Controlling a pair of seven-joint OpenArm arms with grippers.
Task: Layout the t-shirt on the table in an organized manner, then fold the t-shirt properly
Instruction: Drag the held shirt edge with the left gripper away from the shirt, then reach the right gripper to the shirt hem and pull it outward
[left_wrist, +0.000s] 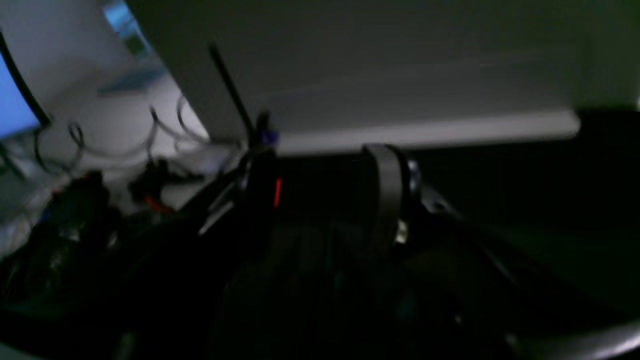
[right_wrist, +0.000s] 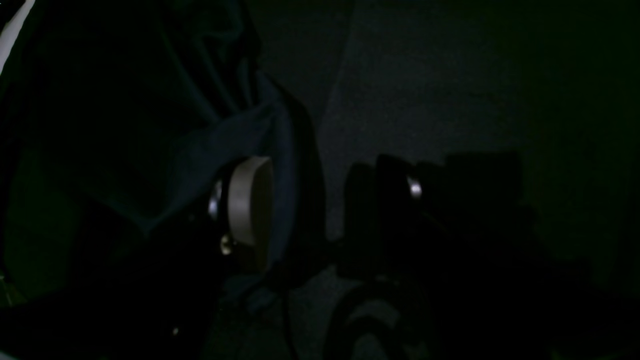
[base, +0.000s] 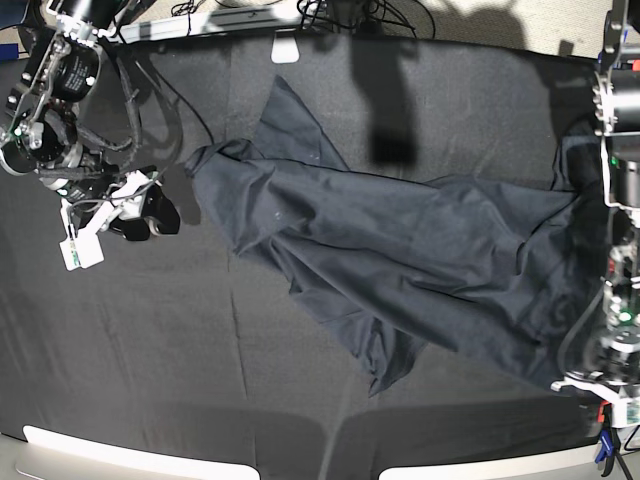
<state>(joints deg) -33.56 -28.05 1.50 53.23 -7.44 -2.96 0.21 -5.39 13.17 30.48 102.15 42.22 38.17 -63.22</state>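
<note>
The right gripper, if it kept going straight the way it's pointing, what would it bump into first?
Probably the t-shirt. In the base view the right gripper points toward the shirt's bunched near edge, jaws open; neither finger touches cloth. Depth is unclear.

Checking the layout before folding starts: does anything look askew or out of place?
Yes. The t-shirt is not laid out: it lies bunched and creased in a diagonal across the table, one part peaking toward the far edge, its right end running under the left arm at the table's edge. Nothing looks damaged.
</note>
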